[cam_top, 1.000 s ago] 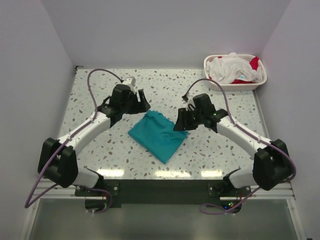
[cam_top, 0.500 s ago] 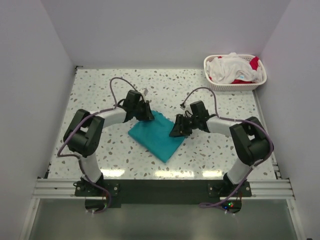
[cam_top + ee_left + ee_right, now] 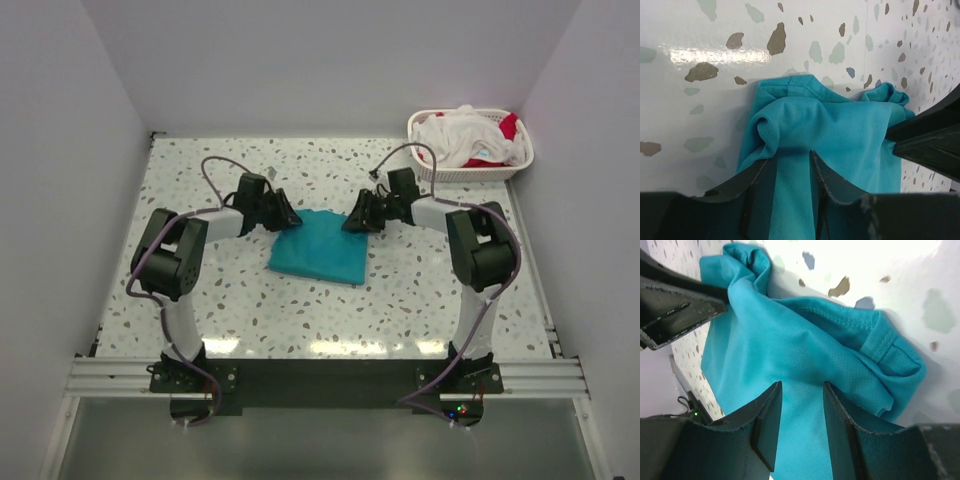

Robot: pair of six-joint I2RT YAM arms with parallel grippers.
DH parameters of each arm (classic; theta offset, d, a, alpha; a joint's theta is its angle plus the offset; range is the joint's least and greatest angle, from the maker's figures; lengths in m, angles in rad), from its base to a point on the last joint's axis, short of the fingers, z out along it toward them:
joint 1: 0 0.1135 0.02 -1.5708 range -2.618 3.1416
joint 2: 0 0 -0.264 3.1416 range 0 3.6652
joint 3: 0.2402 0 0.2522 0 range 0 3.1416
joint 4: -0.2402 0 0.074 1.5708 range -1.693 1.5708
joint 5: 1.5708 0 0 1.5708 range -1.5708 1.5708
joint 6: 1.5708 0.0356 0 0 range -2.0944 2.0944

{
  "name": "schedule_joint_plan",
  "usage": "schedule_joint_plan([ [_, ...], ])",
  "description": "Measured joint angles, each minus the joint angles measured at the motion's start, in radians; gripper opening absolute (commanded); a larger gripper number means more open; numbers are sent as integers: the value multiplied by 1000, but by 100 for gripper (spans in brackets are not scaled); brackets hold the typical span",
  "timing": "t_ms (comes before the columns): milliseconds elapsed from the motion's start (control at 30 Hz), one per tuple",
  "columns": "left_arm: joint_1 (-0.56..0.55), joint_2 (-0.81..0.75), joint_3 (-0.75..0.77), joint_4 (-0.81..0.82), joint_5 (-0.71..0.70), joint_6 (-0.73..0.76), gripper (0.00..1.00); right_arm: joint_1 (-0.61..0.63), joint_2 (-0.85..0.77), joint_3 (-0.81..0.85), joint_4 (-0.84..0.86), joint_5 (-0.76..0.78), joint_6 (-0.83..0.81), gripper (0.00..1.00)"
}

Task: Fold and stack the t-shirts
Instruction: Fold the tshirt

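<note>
teal t-shirt (image 3: 320, 255) touched by left gripper (image 3: 285, 214) and right gripper (image 3: 355, 221), wrists low.

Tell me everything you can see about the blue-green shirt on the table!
The teal t-shirt looks soft and thin, with a fine mesh weave and stitched hems. It lies folded into a small, slightly rumpled bundle near the middle of the speckled table. Its far edge is bunched and wrinkled, and the left end effector and the right end effector each rest part-open fingers on it at a far corner. Nothing else touches it.
</note>
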Motion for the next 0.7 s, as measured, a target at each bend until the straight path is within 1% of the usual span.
schedule_joint_plan([
  [100,7,-43,-1,-42,-22,-3,43,-20,-19,43,-62,34,-23,47],
  [133,8,-70,-3,-56,-33,-4,46,-24,-38,45,-79,42,-31,48],
  [233,8,-189,-30,-93,-76,-7,50,-34,-125,28,-106,49,-32,50],
  [300,5,-297,-63,-103,-99,-8,50,-34,-203,-22,-80,21,-14,51],
  [367,-4,-378,-100,-93,-111,-8,50,-29,-283,-114,8,-36,35,52],
  [433,-25,-435,-151,-69,-113,-9,49,-18,-329,-203,87,-82,87,53],
  [533,-64,-441,-256,-29,-106,-16,45,19,-326,-309,165,-127,138,53],
  [600,-76,-414,-341,-6,-96,-36,42,42,-290,-367,215,-142,160,52],
  [633,-75,-392,-380,0,-96,-45,39,46,-264,-395,242,-150,166,52],
  [700,-66,-350,-436,31,-83,-87,37,40,-210,-437,269,-150,171,50],
])
